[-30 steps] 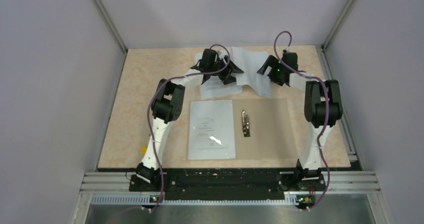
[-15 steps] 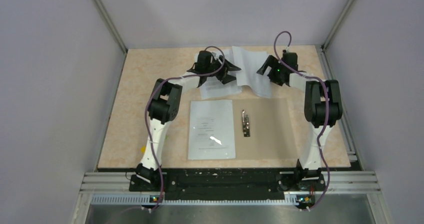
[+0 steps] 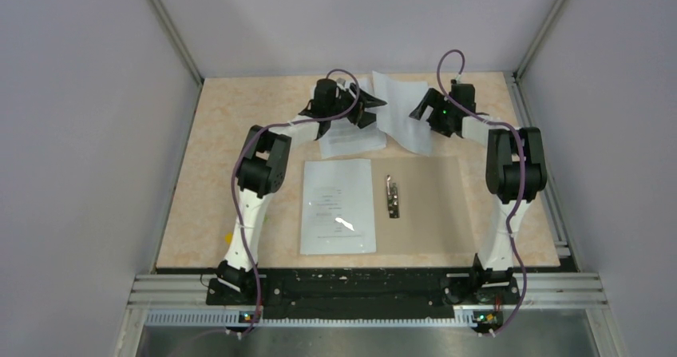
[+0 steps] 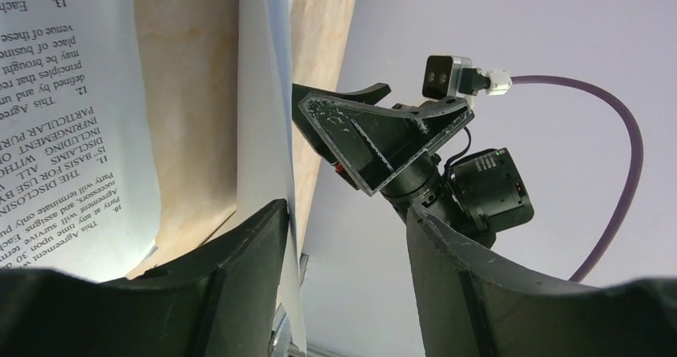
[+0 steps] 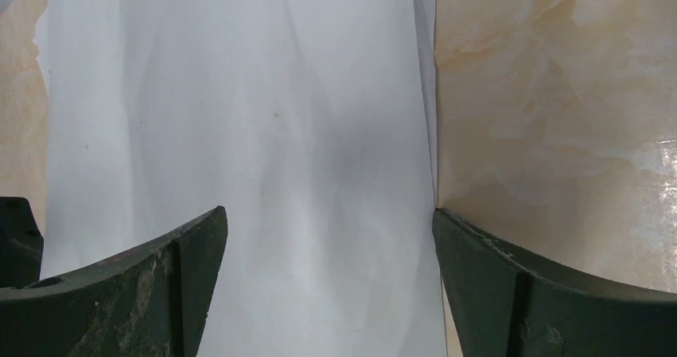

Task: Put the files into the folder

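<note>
The tan folder (image 3: 431,205) lies open and flat on the table. One printed file (image 3: 337,205) rests on its left half, and a metal clip (image 3: 391,196) sits at the spine. More files lie loose at the back: a printed sheet (image 3: 349,137) (image 4: 64,93) and a blank-side sheet (image 3: 401,117) (image 5: 239,133), partly lifted. My left gripper (image 3: 369,109) (image 4: 345,209) is open, and the raised sheet's edge (image 4: 267,93) touches its left finger (image 4: 239,253). My right gripper (image 3: 421,111) (image 5: 329,212) hangs open over the blank sheet.
The speckled beige tabletop (image 3: 223,157) (image 5: 543,93) is bounded by grey walls and metal rails at the back and sides. In the left wrist view, the right arm's gripper (image 4: 375,141) faces mine from close by.
My left gripper has risen a little, and its jaws have narrowed slightly. The blank sheet between the grippers has buckled more upright. The right arm has stayed still.
</note>
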